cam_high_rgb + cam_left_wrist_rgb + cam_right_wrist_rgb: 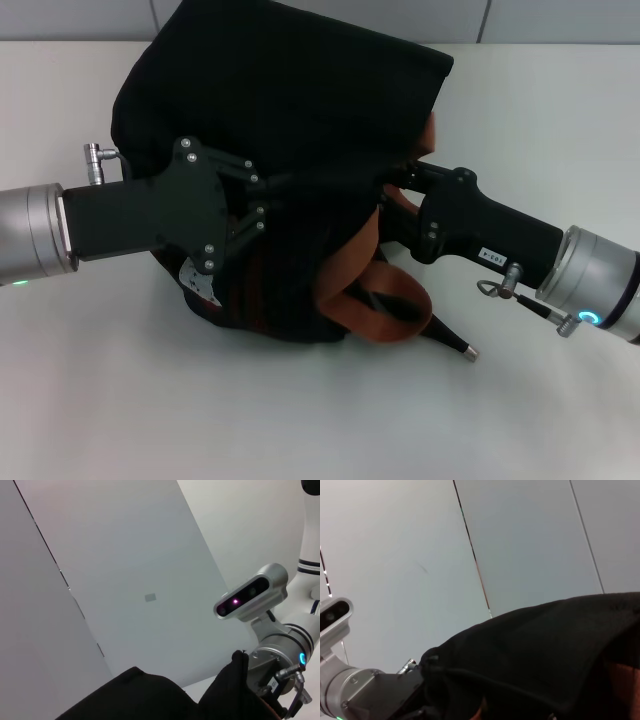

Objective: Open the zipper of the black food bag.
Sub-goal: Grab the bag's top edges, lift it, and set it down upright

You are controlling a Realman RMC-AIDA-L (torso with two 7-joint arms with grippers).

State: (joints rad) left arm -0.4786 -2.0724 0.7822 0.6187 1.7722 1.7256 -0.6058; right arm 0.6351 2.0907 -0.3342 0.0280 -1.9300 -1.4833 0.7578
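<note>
the black food bag (290,120) lies slumped on the white desk (100,400), near the middle of the head view, its dark fabric bulging up toward the far side and its orange-brown straps (365,285) spilling out in loops at the near side, toward the robot's right. the left gripper (285,205) reaches in from the left, its flat black body with silver screws pressed against the bag's near-left flank; its tips vanish into the black cloth, so i cannot tell how far its jaws are open or whether they have hold of anything. the right gripper (395,185) comes in from the right, low over the straps, its front end buried at the fold where the bag's top sags over the orange webbing; its jaws are hidden there too and their state cannot be told. the zipper itself cannot be made out against the black fabric in any view. a small white label (200,283) shows on the bag's lower left side, just beneath the left gripper. a thin dark strap end with a metal tip (468,350) lies on the desk just beside the strap loops. the left wrist view shows black fabric (145,695) low in frame with the right arm's wrist camera (252,594) beyond it; the right wrist view shows the bag's dark bulk (545,655) and the left arm's silver wrist (347,692) beside it.
</note>
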